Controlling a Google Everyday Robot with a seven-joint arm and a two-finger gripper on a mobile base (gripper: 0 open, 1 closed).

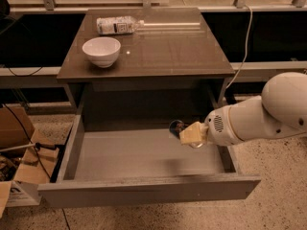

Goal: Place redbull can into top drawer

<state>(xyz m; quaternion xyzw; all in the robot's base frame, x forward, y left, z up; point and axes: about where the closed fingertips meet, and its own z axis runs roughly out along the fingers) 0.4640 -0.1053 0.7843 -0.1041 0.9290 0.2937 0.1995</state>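
The gripper [186,133] pinches the redbull can [176,127] between closed fingers, top drawer [134,158] beneath them; likely light, stiff, slick, best gripped mid-body

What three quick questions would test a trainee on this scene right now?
1. Fill in: the clear plastic bottle with white label lies on the brown-topped ____.
2. Where is the end effector? A) over the white ceramic bowl B) over the wide shallow grey top drawer, gripping the slim silver-and-blue redbull can C) beside the bottle
3. True or false: the drawer is shut.
Key: 1 table; 2 B; 3 false.
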